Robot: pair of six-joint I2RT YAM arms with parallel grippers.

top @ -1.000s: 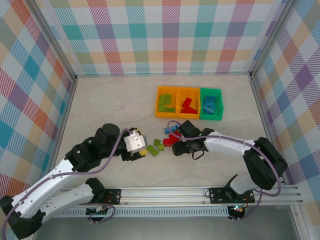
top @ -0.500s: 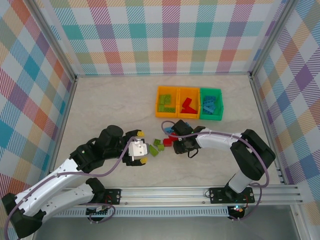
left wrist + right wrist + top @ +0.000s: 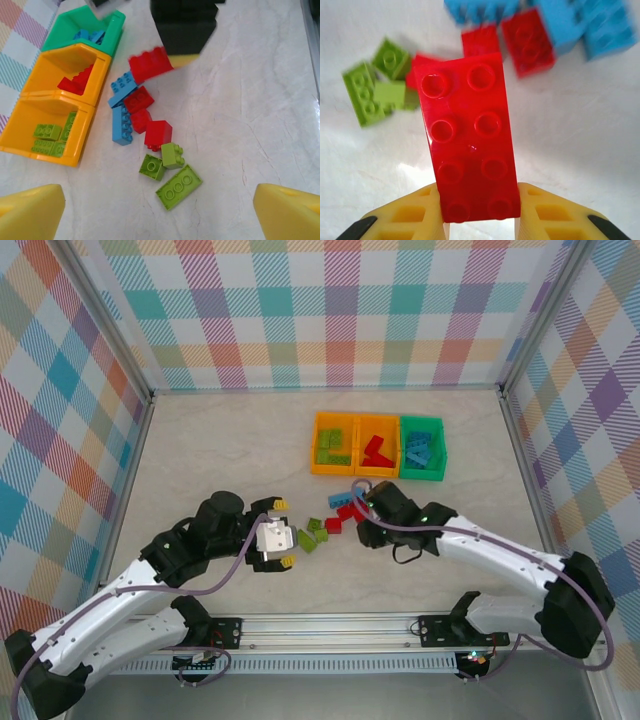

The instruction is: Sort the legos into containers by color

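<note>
Near the front of the containers [image 3: 335, 473], over the loose pile on the table [image 3: 220, 450], the right gripper [image 3: 480, 207] is seen clenched on a red brick [image 3: 470, 140]. Its two yellow fingers [image 3: 415, 217] are pressed against the long sides of the brick's near end, studs facing the wrist camera. A second ago these jaws were spread over the pile. They have since been closed, and the arm's elbow has been swung outward to the right. The brick appears to be raised off the table, since the pieces beneath it are blurred, though this cannot be settled from the top view.

The left gripper [image 3: 283, 533] is held fully released, its yellow fingertips [image 3: 30, 212] set wide apart at the lower corners of the left wrist view. Compared with a second ago it has been brought slightly nearer the loose legos [image 3: 159, 134], and its jaws have been widened. Just ahead of them three lime green bricks [image 3: 178, 186] are lying close together, with red and light blue pieces beyond, touching one another in a loose cluster.

The containers have not been moved. Lime green pieces are held in the left orange bin [image 3: 314, 445], red ones in the middle orange bin [image 3: 378, 417], and light blue ones in the green bin [image 3: 443, 450].
</note>
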